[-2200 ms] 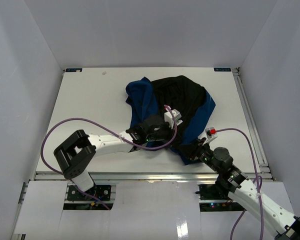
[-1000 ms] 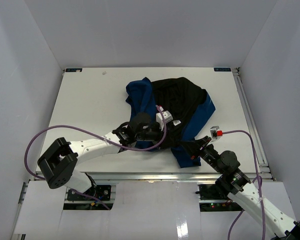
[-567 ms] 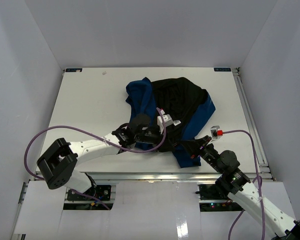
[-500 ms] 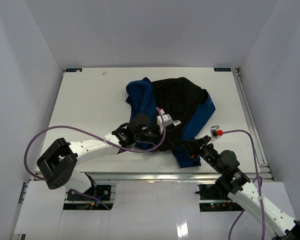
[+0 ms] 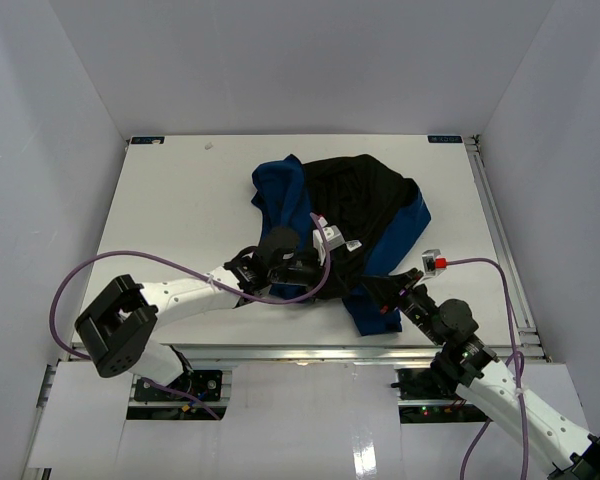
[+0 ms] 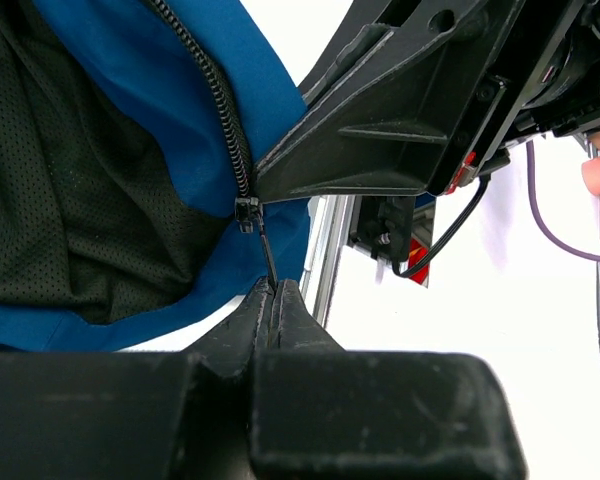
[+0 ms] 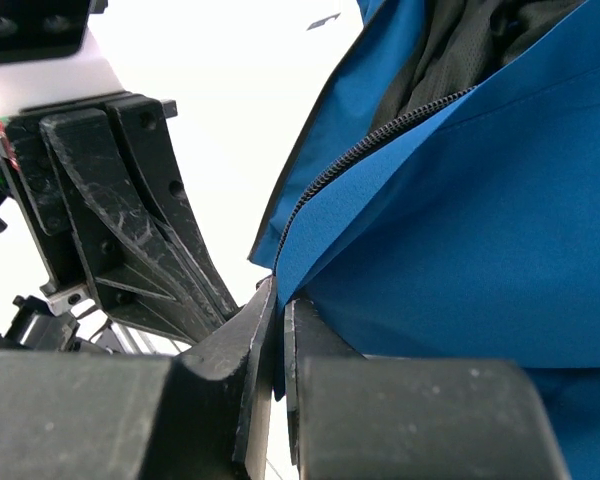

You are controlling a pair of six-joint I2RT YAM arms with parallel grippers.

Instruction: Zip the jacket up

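Observation:
The jacket (image 5: 364,196) lies crumpled in the middle of the table, blue with its black lining (image 6: 70,170) turned up. My left gripper (image 5: 346,283) is at its near hem. In the left wrist view the left gripper (image 6: 275,287) is shut on the thin pull tab that hangs from the zipper slider (image 6: 246,212) at the low end of the dark zipper teeth (image 6: 216,100). My right gripper (image 5: 372,291) meets it from the right. The right gripper (image 7: 279,300) is shut on the blue hem beside the zipper (image 7: 360,150).
The two grippers are almost touching near the table's front edge (image 5: 310,349). The left arm's purple cable (image 5: 130,260) loops over the left of the table. A metal rail (image 5: 500,230) runs along the right side. White walls enclose the table.
The left gripper's jaws have closed onto the zipper pull. Earlier the left arm rose a little and drew back to the left. The right gripper has closed on the hem.

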